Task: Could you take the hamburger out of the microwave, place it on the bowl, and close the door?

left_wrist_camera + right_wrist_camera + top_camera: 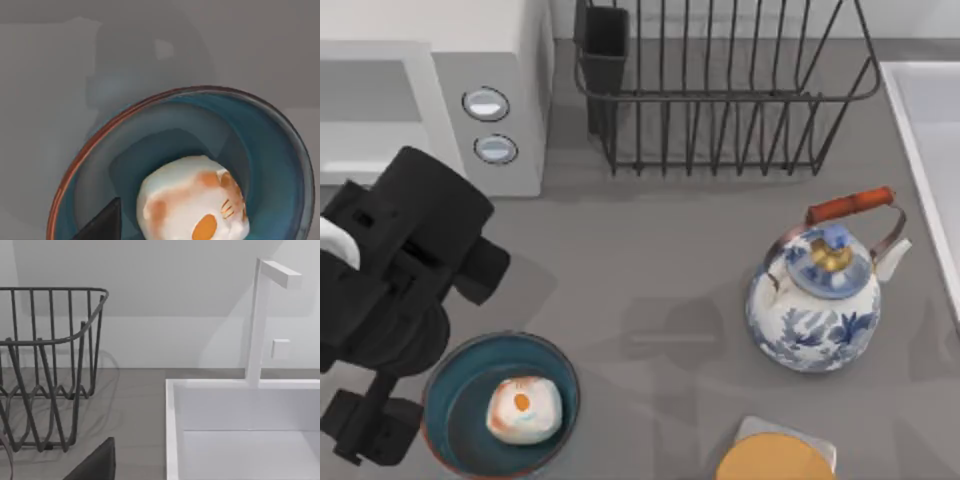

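The hamburger [523, 408] [192, 200], a whitish lump with orange-brown patches, lies inside the dark teal bowl [455, 385] [270, 150] at the table's front left. My left gripper [365, 430] hovers just left of the bowl and holds nothing. One of its dark fingertips [102, 225] stands clear of the hamburger, so it is open. The microwave [510, 60] stands at the back left. Its door [375, 110] is partly covered by my left arm, and I cannot tell whether it stands open or shut. One fingertip [95, 465] of my parked right gripper points toward the sink.
A black wire dish rack [720, 90] [50, 365] stands at the back middle. A blue-and-white kettle [815, 300] sits right of centre. A yellow-orange disc on a grey square [775, 462] lies at the front edge. A white sink [930, 150] [240, 430] runs along the right.
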